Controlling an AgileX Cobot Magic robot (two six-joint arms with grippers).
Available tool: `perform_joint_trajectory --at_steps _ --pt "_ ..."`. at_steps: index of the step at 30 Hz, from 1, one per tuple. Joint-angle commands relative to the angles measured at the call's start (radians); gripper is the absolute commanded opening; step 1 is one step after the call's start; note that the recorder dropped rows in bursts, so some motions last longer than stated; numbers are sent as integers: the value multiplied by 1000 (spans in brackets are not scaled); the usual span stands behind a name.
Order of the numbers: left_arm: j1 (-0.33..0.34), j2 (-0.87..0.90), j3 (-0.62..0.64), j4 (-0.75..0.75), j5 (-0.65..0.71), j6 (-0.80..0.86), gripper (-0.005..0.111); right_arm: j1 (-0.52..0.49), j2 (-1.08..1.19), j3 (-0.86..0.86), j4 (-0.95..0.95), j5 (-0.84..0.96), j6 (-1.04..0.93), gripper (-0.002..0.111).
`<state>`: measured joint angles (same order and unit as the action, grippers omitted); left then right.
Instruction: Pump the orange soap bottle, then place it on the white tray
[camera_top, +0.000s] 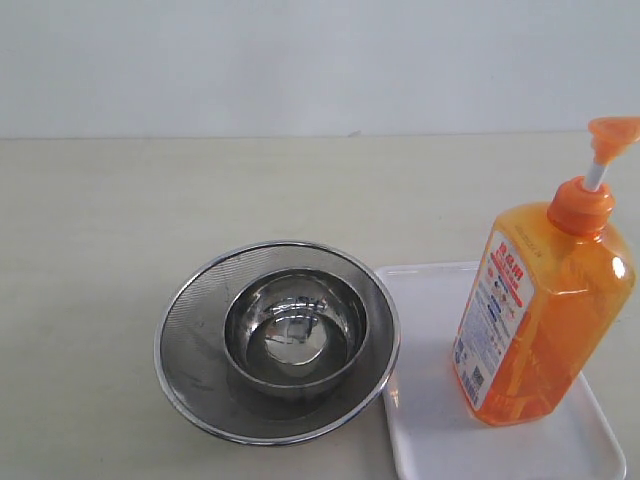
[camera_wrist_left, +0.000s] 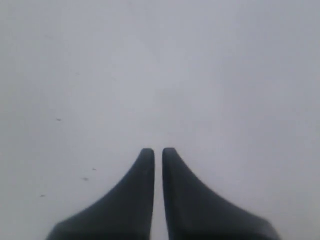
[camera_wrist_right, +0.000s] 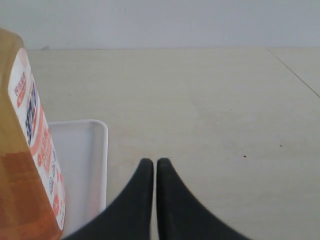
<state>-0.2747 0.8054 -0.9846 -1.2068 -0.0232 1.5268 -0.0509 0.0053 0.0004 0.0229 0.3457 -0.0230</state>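
The orange soap bottle (camera_top: 535, 305) stands upright on the white tray (camera_top: 430, 400) at the right of the exterior view, its orange pump head (camera_top: 612, 135) raised on a white stem. Neither arm shows in the exterior view. The right wrist view has the bottle (camera_wrist_right: 25, 160) on the tray (camera_wrist_right: 82, 165) beside my right gripper (camera_wrist_right: 151, 162), which is shut and empty, clear of the bottle. My left gripper (camera_wrist_left: 155, 151) is shut with nothing in it, over a plain pale surface.
A round steel mesh strainer (camera_top: 195, 345) with a steel bowl (camera_top: 295, 325) inside sits at the centre, touching the tray's left edge. A pale wall runs along the table's far side.
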Motion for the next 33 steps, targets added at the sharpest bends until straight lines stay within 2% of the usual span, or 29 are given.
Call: perform_joint_trajectory --at_steps 1,4,9,13,20,25,29,31,33 --pt "7 -249 145 -45 -101 -33 5 2 -5 0 -7 0 -1 0" --pt "30 -426 260 -110 -101 -33 5 2 -5 0 -7 0 -1 0" --pt "89 -662 470 -311 -101 -33 5 2 -5 0 -7 0 -1 0" --pt "93 -793 621 -413 -101 -33 5 2 -5 0 -7 0 -1 0" --pt "93 -805 830 -457 -68 -33 5 2 -5 0 -7 -2 -1 0" --pt "93 -805 872 -459 17 -59 5 2 -5 0 -7 -2 -1 0" --pt "93 -805 870 -459 90 -224 5 2 -5 0 -7 -2 -1 0" --pt "93 -805 870 -459 121 -432 5 2 -5 0 -7 -2 -1 0" --pt "93 -805 870 -448 136 -763 5 2 -5 0 -7 -2 -1 0"
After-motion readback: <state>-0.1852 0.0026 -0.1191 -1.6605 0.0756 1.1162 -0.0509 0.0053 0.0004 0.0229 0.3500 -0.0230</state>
